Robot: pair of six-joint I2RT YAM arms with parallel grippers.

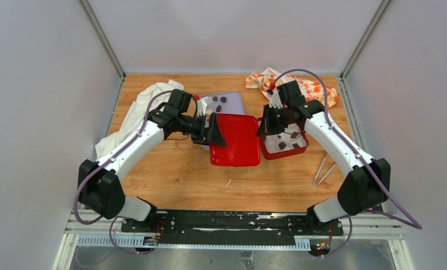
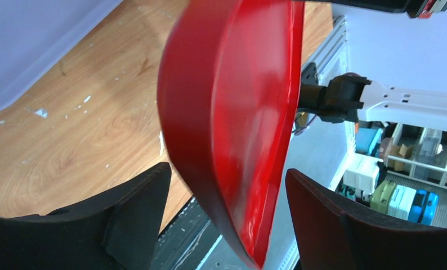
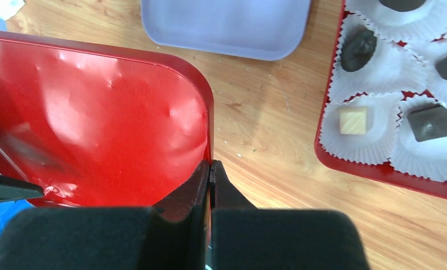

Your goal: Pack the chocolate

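Note:
A red lid [image 1: 235,140] hangs tilted over the table beside the red box [image 1: 272,156]. My right gripper [image 3: 211,166] is shut on the thin rim of the lid [image 3: 97,112] at its right corner. My left gripper [image 2: 228,171] is open and straddles the opposite edge of the lid [image 2: 232,112], with a gap on each side. The box [image 3: 379,171] holds white paper cups with chocolate: a tan cube [image 3: 353,120] and dark pieces [image 3: 431,122]. More dark chocolate [image 1: 223,99] lies on the lavender tray [image 1: 235,104].
A white cloth [image 1: 137,112] lies at the back left, and a patterned cloth [image 1: 311,87] at the back right. Metal tongs [image 1: 324,170] rest on the wood right of the box. Grey walls close in three sides.

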